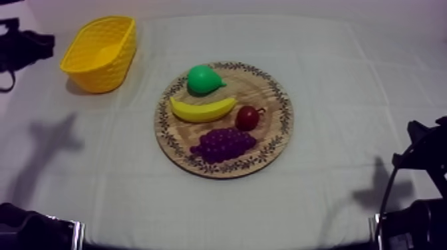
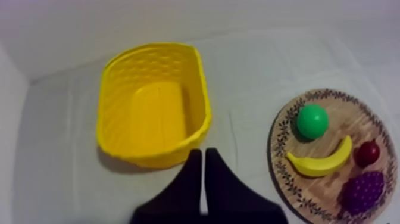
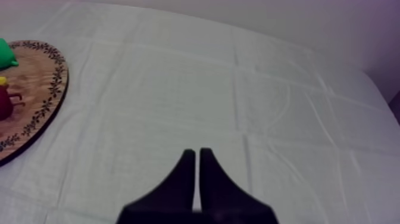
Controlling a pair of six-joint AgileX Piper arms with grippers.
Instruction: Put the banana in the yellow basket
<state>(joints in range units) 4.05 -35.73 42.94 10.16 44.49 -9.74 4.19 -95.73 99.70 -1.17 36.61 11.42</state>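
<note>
Banana (image 1: 203, 109) lies on the wooden board (image 1: 283, 106), between the pear (image 1: 201, 80) and the grapes (image 1: 223, 144). The yellow basket (image 1: 100, 74) sits by my left gripper (image 2: 202, 156), so that arm probably suits the job. Both it and the right gripper (image 3: 194, 154) are pinched together on nothing, off the board.

Yellow banana (image 1: 203, 110) lying on wooden board (image 1: 276, 143), yellow basket (image 1: 100, 53) empty

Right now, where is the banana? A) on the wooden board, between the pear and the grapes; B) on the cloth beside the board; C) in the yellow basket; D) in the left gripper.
A: the banana lies on the wooden board, pear on one side, grapes on the other; the yellow basket holds nothing.
</note>
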